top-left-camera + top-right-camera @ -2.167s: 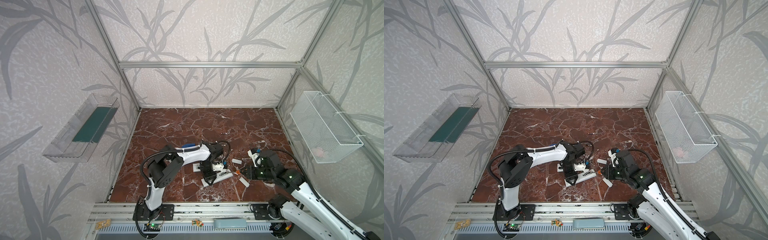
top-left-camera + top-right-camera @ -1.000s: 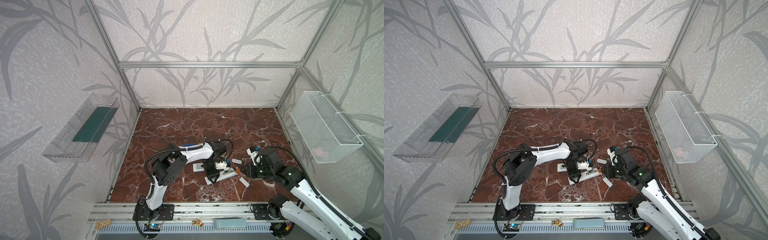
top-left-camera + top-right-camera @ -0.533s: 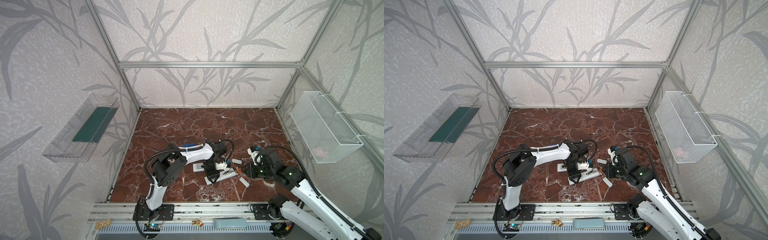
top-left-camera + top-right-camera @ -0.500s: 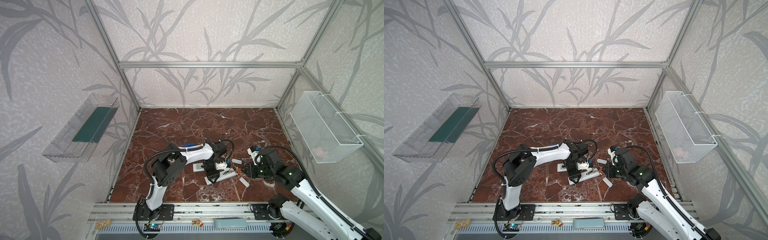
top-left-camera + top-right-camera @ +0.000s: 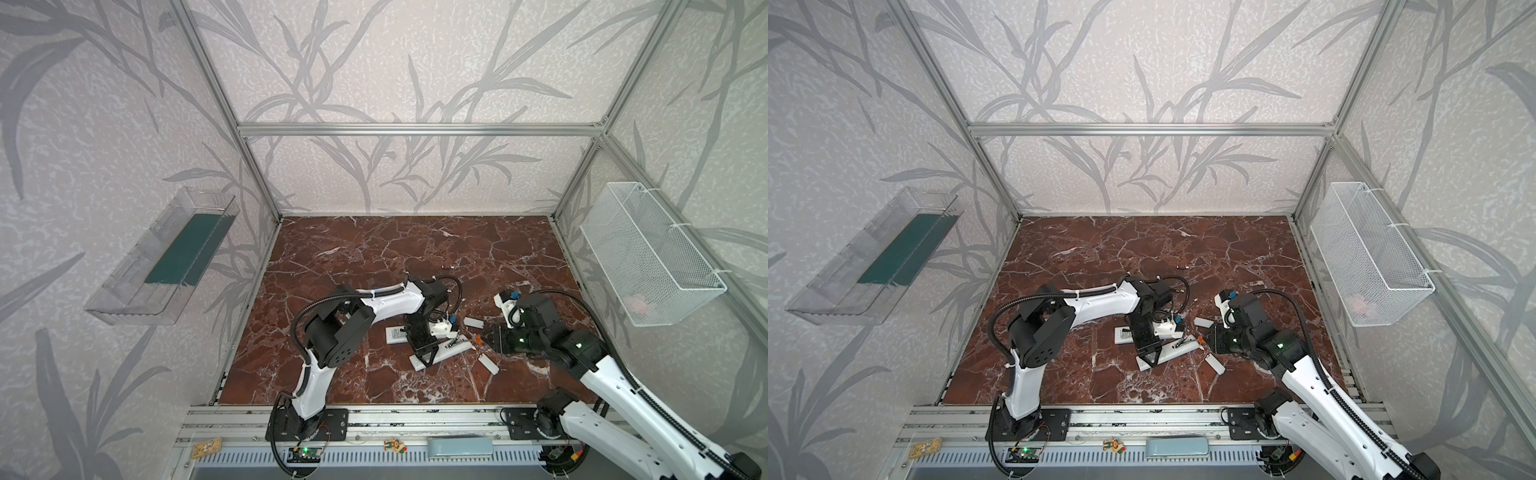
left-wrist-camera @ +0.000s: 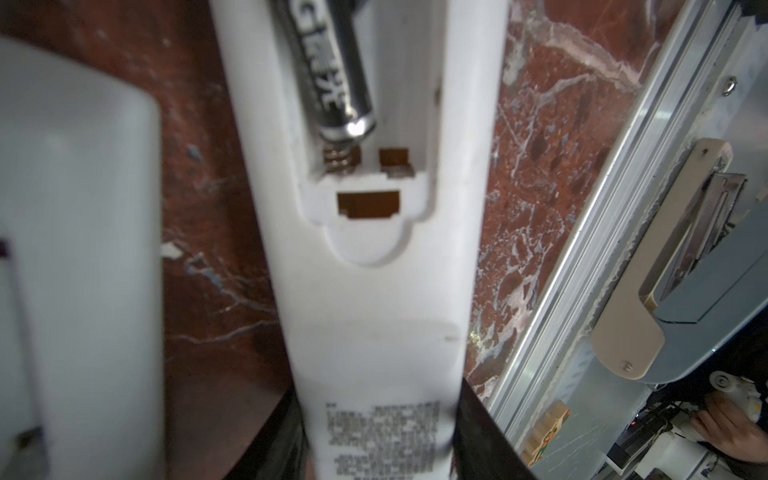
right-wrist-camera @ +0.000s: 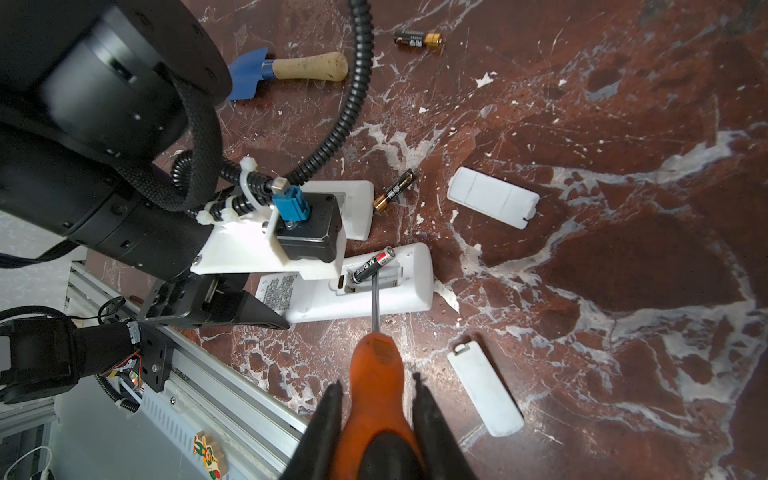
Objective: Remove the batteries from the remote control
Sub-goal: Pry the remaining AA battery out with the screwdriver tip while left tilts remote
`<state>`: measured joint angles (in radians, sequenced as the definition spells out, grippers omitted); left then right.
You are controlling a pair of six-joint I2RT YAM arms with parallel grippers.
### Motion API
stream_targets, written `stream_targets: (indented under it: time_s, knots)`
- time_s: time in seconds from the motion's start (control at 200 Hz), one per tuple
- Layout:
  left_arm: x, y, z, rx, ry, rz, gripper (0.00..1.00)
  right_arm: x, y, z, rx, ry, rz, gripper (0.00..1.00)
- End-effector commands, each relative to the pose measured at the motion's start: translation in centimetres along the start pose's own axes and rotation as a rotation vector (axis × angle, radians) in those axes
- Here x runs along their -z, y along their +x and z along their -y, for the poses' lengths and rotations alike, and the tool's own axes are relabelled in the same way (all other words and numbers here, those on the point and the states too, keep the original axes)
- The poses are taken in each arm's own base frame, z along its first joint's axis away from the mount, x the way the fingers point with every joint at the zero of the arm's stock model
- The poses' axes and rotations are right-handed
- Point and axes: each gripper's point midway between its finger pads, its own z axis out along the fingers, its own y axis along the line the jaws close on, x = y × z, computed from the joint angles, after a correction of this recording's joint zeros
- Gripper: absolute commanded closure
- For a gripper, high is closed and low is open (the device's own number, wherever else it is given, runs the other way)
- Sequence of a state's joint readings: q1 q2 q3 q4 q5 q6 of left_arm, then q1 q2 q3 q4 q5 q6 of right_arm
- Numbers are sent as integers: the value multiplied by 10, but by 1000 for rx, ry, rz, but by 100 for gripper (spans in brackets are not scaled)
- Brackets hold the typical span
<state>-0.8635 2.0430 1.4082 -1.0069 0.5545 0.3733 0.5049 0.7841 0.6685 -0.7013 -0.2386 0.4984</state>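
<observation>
Left fingers (image 6: pixel 486 449) closed on sides of white remote control (image 7: pixel 399 291), back up, flat on marble bench (image 7: pixel 623 124). Compartment open. Black battery (image 7: pixel 372 266) askew inside, just ahead of left fingers, one end by spring. Right fingers (image 7: pixel 430 428) clamped on orange-handled screwdriver (image 7: pixel 374 374); shaft runs forward from them, tip against that battery. Near loose battery (image 7: pixel 395 191) lies on bench past remote control, far loose battery (image 7: pixel 417 39) well beyond. Two white covers (image 7: pixel 492 197) (image 7: pixel 484 386) lie beside right fingers' line of reach. Blue trowel (image 7: pixel 291 68) far ahead.
</observation>
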Motion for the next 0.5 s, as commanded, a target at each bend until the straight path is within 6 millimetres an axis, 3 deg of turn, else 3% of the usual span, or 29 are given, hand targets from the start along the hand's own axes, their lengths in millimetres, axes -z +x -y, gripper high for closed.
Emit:
stream_targets:
  time_s: [0.0, 0.495]
  knots:
    - [-15, 7, 26, -22, 146, -50, 98, 4, -24, -4, 29, 9, 86, 100]
    - [-19, 9, 18, 11, 149, -83, 98, 12, -35, -14, 51, -16, 123, 100]
